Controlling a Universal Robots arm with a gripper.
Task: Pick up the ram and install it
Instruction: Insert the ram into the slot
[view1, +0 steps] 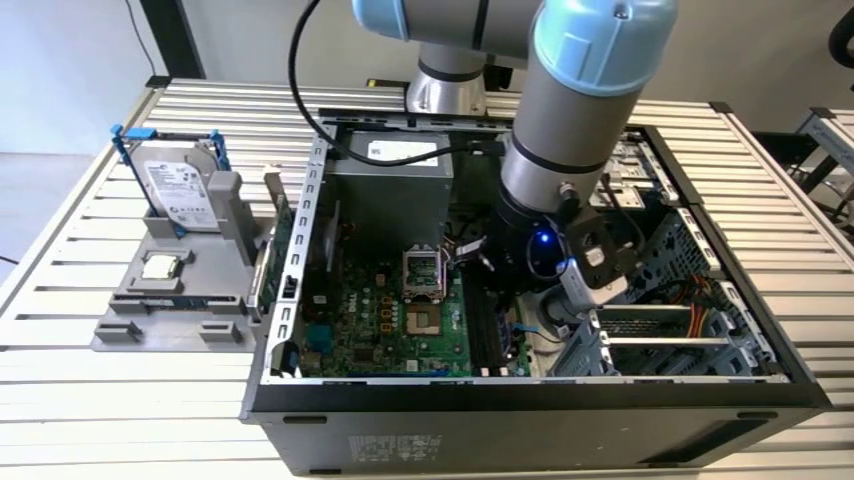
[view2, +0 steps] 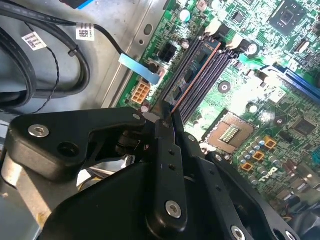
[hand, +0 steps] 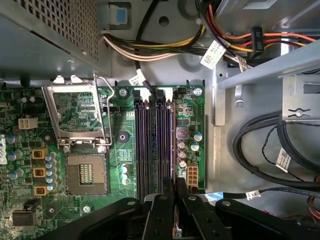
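My gripper (view1: 514, 275) is down inside the open computer case (view1: 534, 395), above the memory slots (view1: 487, 325). In both wrist views its black fingers (view2: 167, 150) stand close together, shut on the ram (view2: 186, 77), a thin board with dark chips seen edge-on. The ram (hand: 173, 150) runs along the outermost slot of the memory slots (hand: 152, 145), on the side away from the processor socket. I cannot tell whether it sits in the slot or hangs just above it. The part of the ram between the fingers (hand: 165, 215) is hidden.
On the exterior view's left, a grey fixture (view1: 174, 325) holds a silver hard drive (view1: 180, 190) and a small processor chip (view1: 160, 266). The processor socket (hand: 85, 172) stands open on the motherboard. Black cables (hand: 260, 155) and the drive cage (view1: 667, 330) crowd the space beside the slots.
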